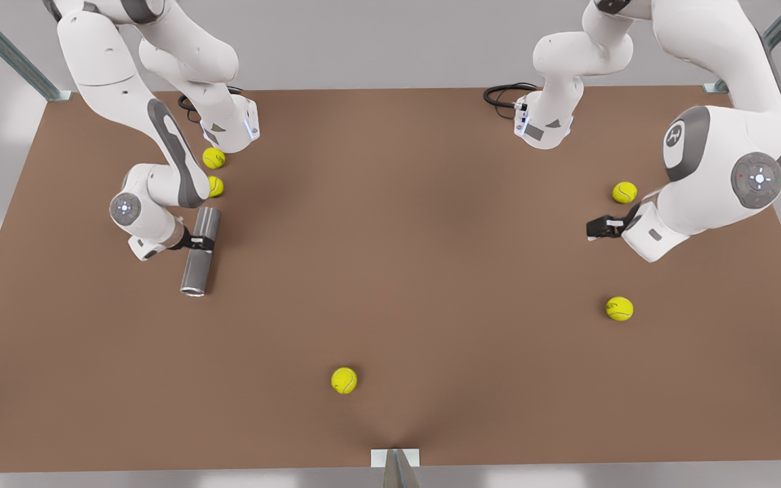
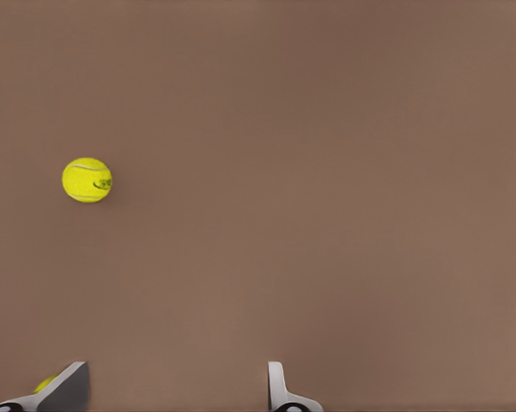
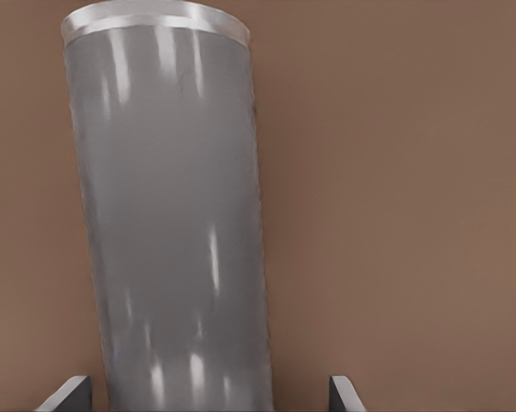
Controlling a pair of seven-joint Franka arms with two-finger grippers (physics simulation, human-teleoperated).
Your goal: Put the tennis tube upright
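A brown tabletop [image 1: 390,271] seen from above, with two white robot arms reaching in from the far edge. The tennis tube [image 1: 201,251], a grey cylinder, lies flat on its side toward the front view's left, its lighter rim at the end nearest the camera. The right gripper [image 1: 202,242] sits at the tube's middle, reaching in from the side, its jaws spread apart with one on each side of the tube. In the right wrist view the tube [image 3: 176,223] runs lengthwise between the two fingertips [image 3: 69,393], which stand wider than the tube; whether they touch it cannot be told. The left gripper [image 1: 594,228] hangs above bare tabletop toward the front view's right, well apart from the tube, jaws apart and holding nothing. Five yellow tennis balls lie scattered: two [image 1: 213,158] just beyond the tube's far end, two [image 1: 624,192] near the left gripper, one [image 1: 344,380] near the front edge
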